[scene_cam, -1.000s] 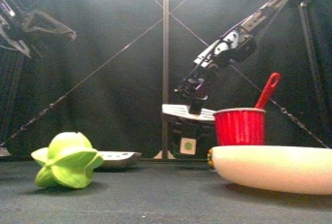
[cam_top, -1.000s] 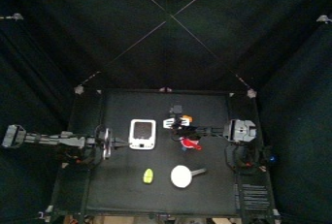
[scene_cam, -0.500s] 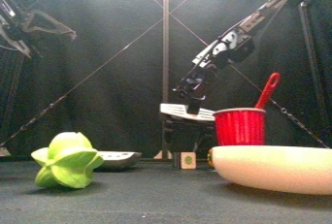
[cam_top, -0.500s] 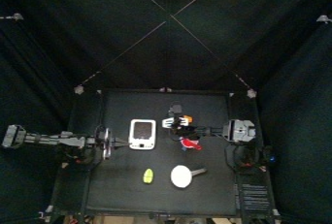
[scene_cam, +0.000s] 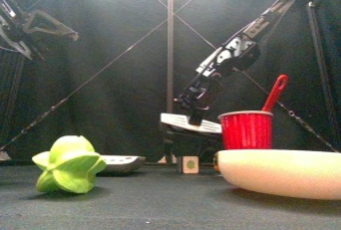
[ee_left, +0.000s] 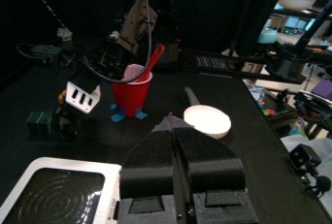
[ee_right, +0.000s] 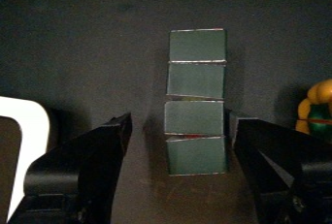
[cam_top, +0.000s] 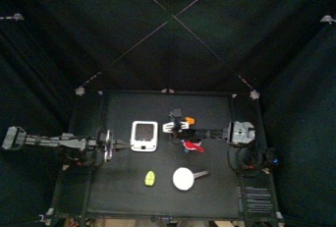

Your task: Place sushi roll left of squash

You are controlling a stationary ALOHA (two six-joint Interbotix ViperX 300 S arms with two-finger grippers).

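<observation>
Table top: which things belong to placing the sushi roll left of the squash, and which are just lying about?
For the job: sushi roll, squash, right gripper.

Lying about: red cup, white bowl, green piece, white rectangular item.

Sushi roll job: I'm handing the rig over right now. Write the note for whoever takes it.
Right tool: open wide and holding nothing, lowered around the sushi roll.
Left tool: shut, arm parked at the table's left edge.
Squash: on the table close beside the right tool.
Done: the roll stands free on the table.
Left: the roll is too small in the top view to confirm it sits left of the squash. Check that, then lift the right arm clear.
</observation>
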